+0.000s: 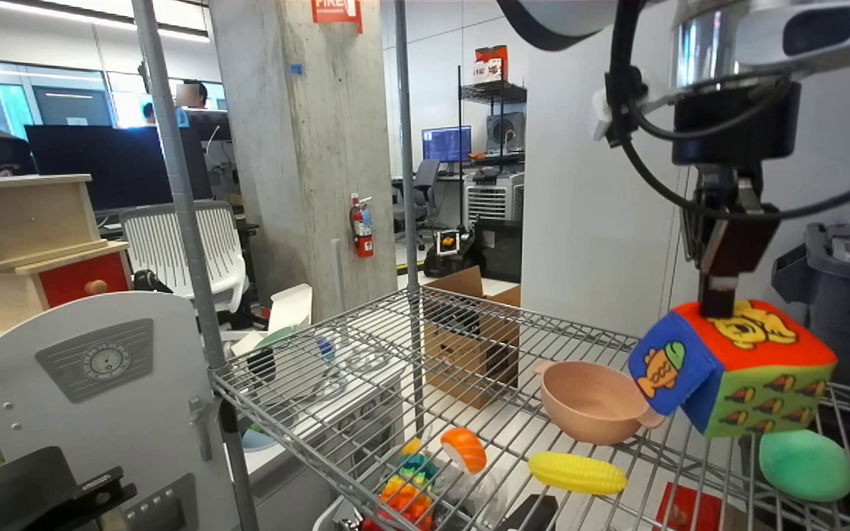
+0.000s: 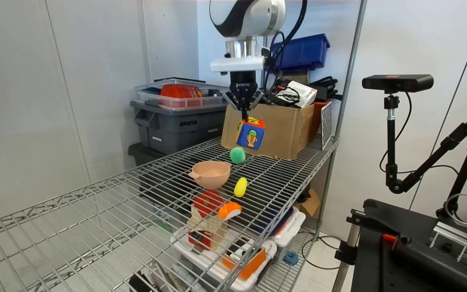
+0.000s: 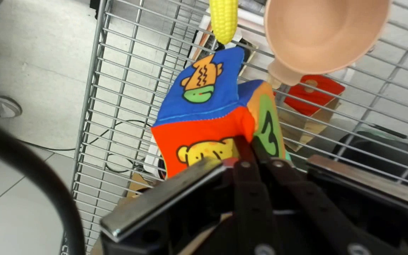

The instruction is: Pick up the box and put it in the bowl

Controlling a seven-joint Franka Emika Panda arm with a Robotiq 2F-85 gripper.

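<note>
- hand [image 3: 249,146]: my two fingers are pressed together on the cloth of the box [image 1: 746,369], clamped near an edge of its red side.
- box: I hold it up in the air, off to one side of the bowl [image 2: 212,182] in both exterior views; tilted, red bear side on top, blue fish side flaring out like a flap.
- bowl: pink, right way up on the wire desk [image 3: 91,72].
- corn [image 2: 240,187]: yellow, lying on the desk just beside the bowl, gap between.
- green toy [image 1: 805,466]: on the desk near the bowl, same side as the box; my wrist view gives just a sliver of it past the box.
- orange toy [image 1: 463,450]: also on the desk, farther from the bowl than the corn, with the green toy off the bowl's other side.
- carton [image 2: 276,132]: brown, beyond the bowl and behind the box in an exterior view.
</note>
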